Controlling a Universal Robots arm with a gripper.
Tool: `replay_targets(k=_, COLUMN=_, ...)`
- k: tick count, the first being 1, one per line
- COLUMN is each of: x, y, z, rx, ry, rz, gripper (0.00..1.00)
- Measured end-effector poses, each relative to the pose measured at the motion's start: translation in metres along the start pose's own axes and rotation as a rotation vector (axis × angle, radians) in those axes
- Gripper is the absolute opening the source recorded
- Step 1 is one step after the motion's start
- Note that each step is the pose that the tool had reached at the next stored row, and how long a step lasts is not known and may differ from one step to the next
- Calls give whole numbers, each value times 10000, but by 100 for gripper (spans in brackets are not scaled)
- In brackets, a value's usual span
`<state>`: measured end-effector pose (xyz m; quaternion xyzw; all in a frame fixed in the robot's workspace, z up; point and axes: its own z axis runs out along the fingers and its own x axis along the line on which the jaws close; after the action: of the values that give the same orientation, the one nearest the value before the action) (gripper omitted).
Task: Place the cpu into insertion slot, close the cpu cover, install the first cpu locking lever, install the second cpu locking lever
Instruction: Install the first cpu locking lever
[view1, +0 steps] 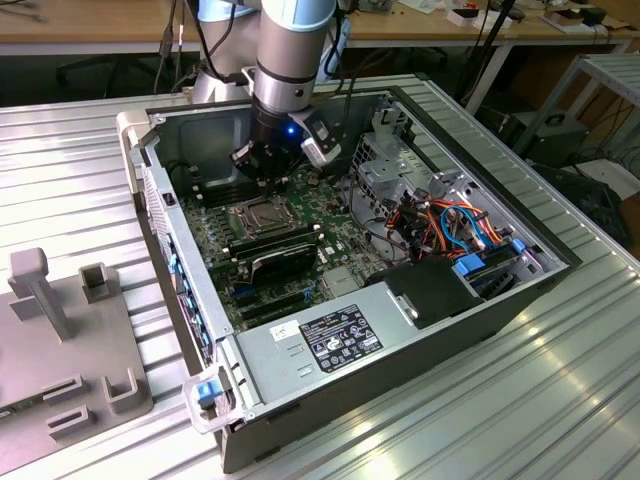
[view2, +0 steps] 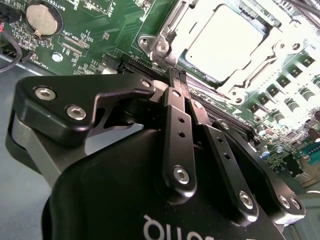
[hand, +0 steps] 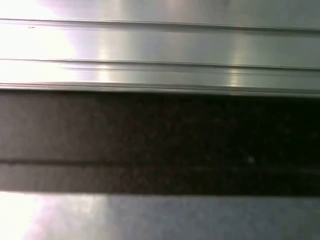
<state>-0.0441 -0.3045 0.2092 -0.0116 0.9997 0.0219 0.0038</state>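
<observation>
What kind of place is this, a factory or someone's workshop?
Most likely a robotics lab or workshop. An opened desktop computer sits on a ribbed metal table under a robot arm, and wooden workbenches with cables and clutter stand behind.

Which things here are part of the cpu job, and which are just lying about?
Job:
cpu
cover, flat over the cpu
tool, close beside them

Lying about:
coin battery
power supply
cables
grey fixture
</observation>
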Motion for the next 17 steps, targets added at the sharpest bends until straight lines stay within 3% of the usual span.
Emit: replay_targets(k=17, x=-30, y=-5, z=44, rx=1, ry=8, rz=1, gripper=11)
